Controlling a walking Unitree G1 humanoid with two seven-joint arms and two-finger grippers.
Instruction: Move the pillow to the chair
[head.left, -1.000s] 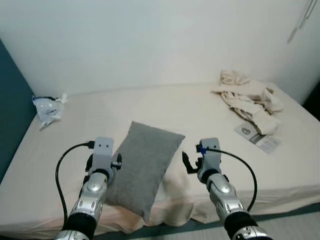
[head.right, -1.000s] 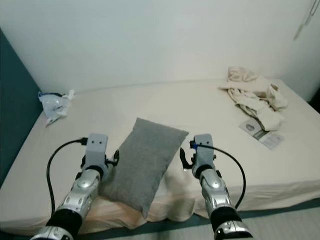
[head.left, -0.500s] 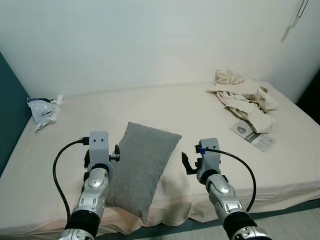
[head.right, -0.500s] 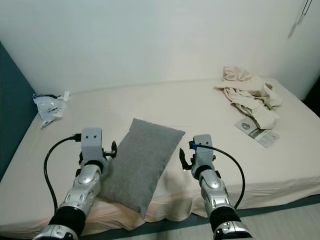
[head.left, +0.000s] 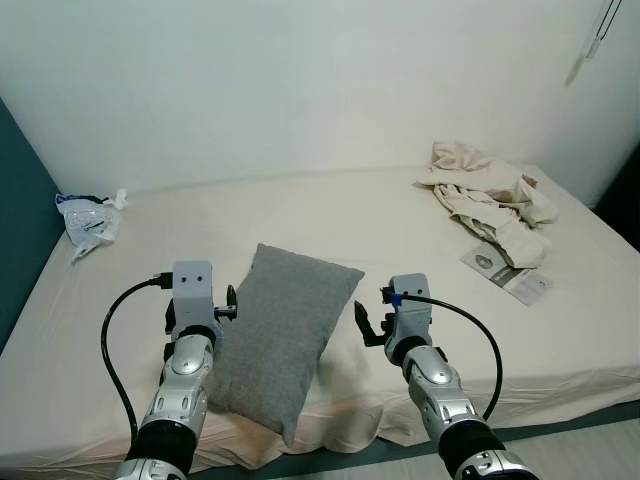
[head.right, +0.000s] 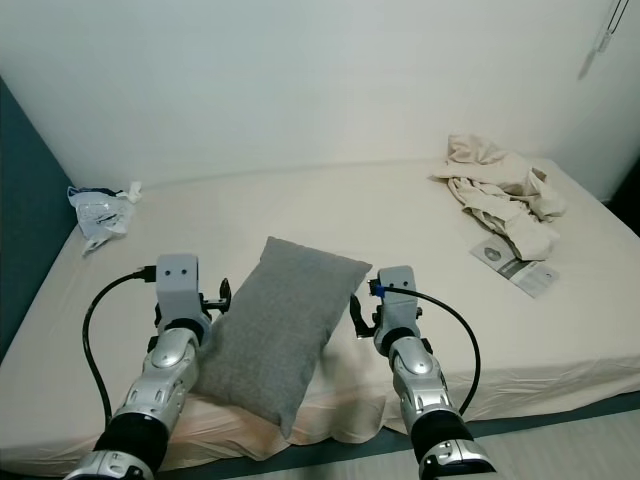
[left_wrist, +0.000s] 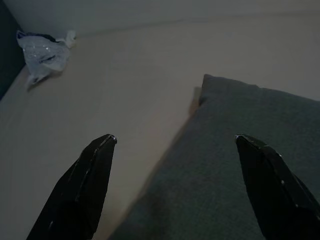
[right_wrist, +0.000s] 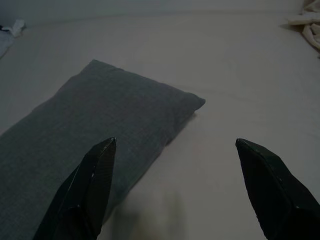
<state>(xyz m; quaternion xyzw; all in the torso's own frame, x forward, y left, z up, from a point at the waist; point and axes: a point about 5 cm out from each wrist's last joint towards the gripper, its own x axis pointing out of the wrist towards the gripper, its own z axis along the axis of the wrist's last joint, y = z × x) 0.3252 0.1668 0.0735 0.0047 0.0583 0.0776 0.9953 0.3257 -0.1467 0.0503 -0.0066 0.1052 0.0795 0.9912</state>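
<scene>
Now your grey pillow (head.left: 284, 338) lies on the bed (head.left: 400, 230) between both end effectors. Left end effector (left_wrist: 172, 145) sits at its 9 o'clock, right end effector (right_wrist: 172, 147) at 3 o'clock. Both are released, fingers spread wide.

The pillow (head.left: 285, 340) is dark grey with a rough, speckled look. The bed sheet (head.left: 300, 215) is pale cream. The heap of cloth (head.left: 490, 195) is cream too. The wall (head.left: 300, 80) is white, with a dark teal panel (head.left: 18, 210) on one side. The arms are silver and the fingers (left_wrist: 80, 190) are black.
</scene>
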